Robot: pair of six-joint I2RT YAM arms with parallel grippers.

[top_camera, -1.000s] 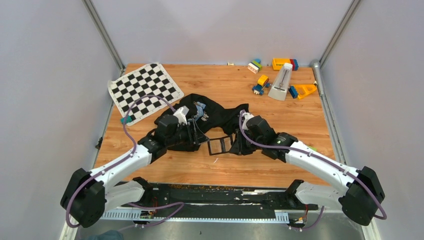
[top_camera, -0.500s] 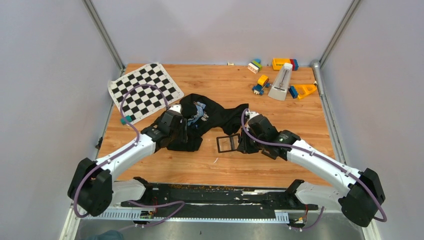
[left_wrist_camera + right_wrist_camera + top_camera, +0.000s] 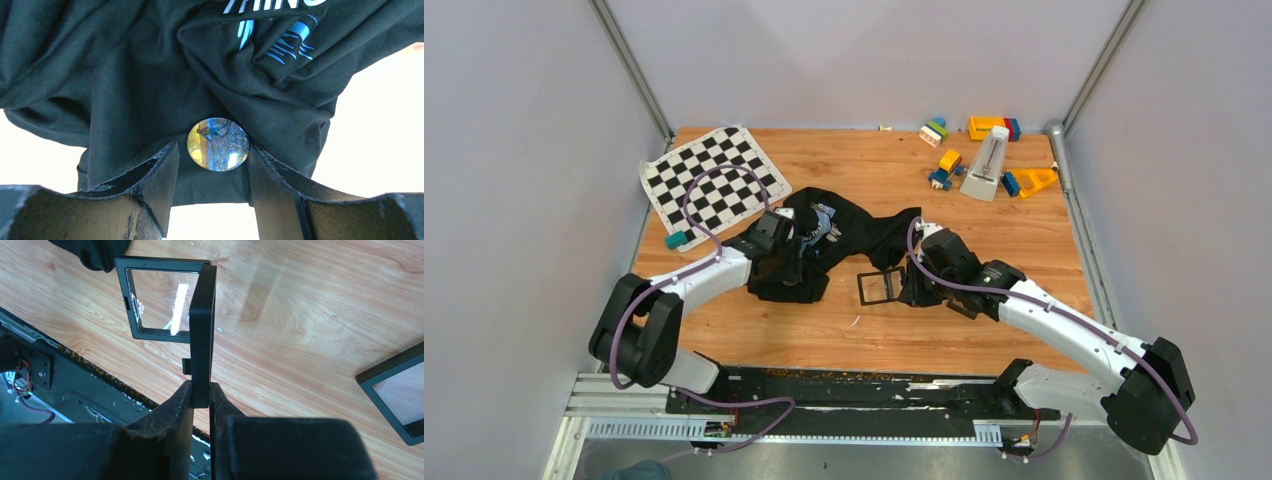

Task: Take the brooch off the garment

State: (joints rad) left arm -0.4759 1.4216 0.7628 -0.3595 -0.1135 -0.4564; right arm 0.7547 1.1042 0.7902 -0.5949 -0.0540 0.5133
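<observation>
Left gripper (image 3: 212,151): my jaws are apart, one finger on each side of the brooch, and neither pad seems to touch it
Brooch (image 3: 218,144): a small round disc with a mottled blue and yellow face; it sits on the garment near the lower hem, right between my left fingers
Garment (image 3: 140,85): a black T-shirt crumpled in a heap on the table (image 3: 874,340), with the blue print showing above the disc
Why the left sits so: I judge that I straddle the disc so that closing would pinch it by its rim
Right gripper (image 3: 201,390): my jaws are clamped on the edge of a black frame (image 3: 202,315), holding one half upright while its windowed half hangs in the air above the wood
Why the right holds so: probably to hold this hinged case open, near the shirt
Around: a second frame (image 3: 400,390) lies just beside the held one; the chequered mat (image 3: 714,180) and the toy blocks (image 3: 984,130) are well apart from my work
In the way: a fold of cloth crowds the disc's upper rim, so my pads may catch fabric; nothing pins the soft shirt down, so it may lift with the disc
</observation>
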